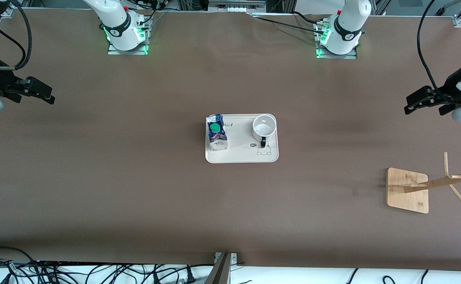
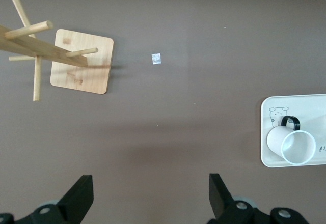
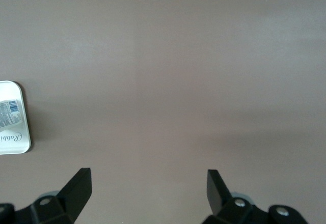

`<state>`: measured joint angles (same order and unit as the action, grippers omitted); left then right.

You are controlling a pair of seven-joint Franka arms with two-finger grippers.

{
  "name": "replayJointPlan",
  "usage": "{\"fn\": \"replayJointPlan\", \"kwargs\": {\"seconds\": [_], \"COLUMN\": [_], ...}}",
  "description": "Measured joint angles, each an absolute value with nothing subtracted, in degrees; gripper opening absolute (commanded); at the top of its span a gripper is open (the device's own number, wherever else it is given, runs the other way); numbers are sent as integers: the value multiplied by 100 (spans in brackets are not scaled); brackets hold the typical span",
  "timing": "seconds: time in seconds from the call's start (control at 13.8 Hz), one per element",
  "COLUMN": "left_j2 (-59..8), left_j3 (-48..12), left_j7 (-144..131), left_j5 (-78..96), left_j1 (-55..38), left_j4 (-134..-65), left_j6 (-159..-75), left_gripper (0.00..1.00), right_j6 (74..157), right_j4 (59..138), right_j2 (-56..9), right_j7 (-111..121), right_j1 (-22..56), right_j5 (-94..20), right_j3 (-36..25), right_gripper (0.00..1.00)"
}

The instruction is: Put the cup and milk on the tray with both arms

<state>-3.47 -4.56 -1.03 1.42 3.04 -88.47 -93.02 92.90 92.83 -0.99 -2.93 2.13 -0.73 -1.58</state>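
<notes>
1. The task is judged complete: the milk [image 1: 217, 132] and the cup [image 1: 263, 127] stand on the tray [image 1: 241, 156].
2. Both the left gripper [image 2: 151, 198] and right gripper [image 3: 148, 193] are held spread and empty, well apart from the tray.
3. No further move is called for.
4. A wooden stand [image 1: 408, 190] lies far from the tray, obstructing nothing.

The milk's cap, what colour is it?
Green. The round cap on top of the milk shows best in the front view.
</notes>
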Motion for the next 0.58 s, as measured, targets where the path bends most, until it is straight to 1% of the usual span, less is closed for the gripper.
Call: {"fn": "replayJointPlan", "kwargs": {"seconds": [0.15, 0.36, 0.58], "left_j2": [-266, -151, -161], "left_j3": [-395, -133, -38], "left_j7": [-389, -558, -558], "left_j5": [142, 146, 176], "left_j1": [155, 142, 141], "left_j4": [-8849, -8876, -8898], "left_j6": [-9265, -8752, -8706], "left_gripper": [100, 100, 100], "right_j6": [9290, 9290, 9290], "right_j4": [9283, 9283, 9284], "right_j2": [-99, -99, -99], "right_j7": [-293, -293, -293], "right_j1": [213, 213, 213], "right_j5": [-73, -73, -73], "right_j3": [-158, -157, -158], "right_gripper": [100, 100, 100]}}
